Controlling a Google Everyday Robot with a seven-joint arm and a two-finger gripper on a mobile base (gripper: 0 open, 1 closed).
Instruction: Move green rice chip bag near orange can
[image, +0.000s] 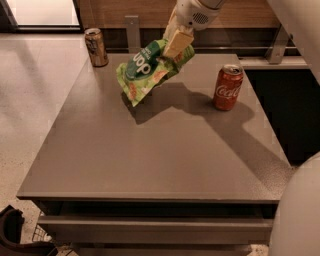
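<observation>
Far left of the gripper, at the back corner of the table (150, 165), stands an orange-brown can (95, 46), upright. Just below and left of the gripper hangs the green rice chip bag (142, 72), tilted and clear of the tabletop, its shadow lying beneath it. At the top centre, the gripper (171, 54) is clamped on the bag's upper edge. Lower right of the gripper, well apart from the bag, a red Coca-Cola can (228, 87) stands upright.

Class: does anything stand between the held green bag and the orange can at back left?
Nothing visible does. The claw grips the green rice chip bag; only bare table lies between it and the orange can.
</observation>
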